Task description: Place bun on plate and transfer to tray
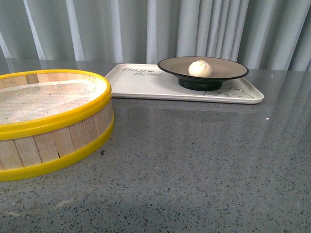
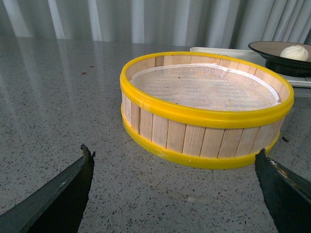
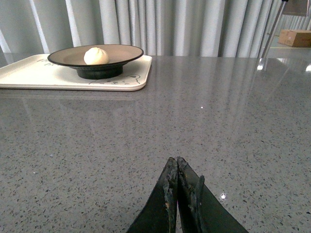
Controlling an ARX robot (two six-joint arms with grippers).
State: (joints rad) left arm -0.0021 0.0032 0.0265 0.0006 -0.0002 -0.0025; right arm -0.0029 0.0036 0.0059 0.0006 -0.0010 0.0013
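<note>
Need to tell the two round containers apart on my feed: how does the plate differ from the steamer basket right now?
The plate is shallow, beige inside with a black rim and foot; the steamer basket is tall-walled, wooden-slatted with yellow bands. The plate holds the bun; the basket shows only a white mesh liner. The plate sits on the tray; the basket stands directly on the grey table. Both are round and upright.

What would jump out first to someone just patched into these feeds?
The big yellow-rimmed wooden steamer basket, empty, fills the near left of the front view. Behind it to the right, the bun sits on the black-rimmed plate, which stands on the right end of the cream tray. Both grippers are clear of them: left gripper open, right gripper shut.
</note>
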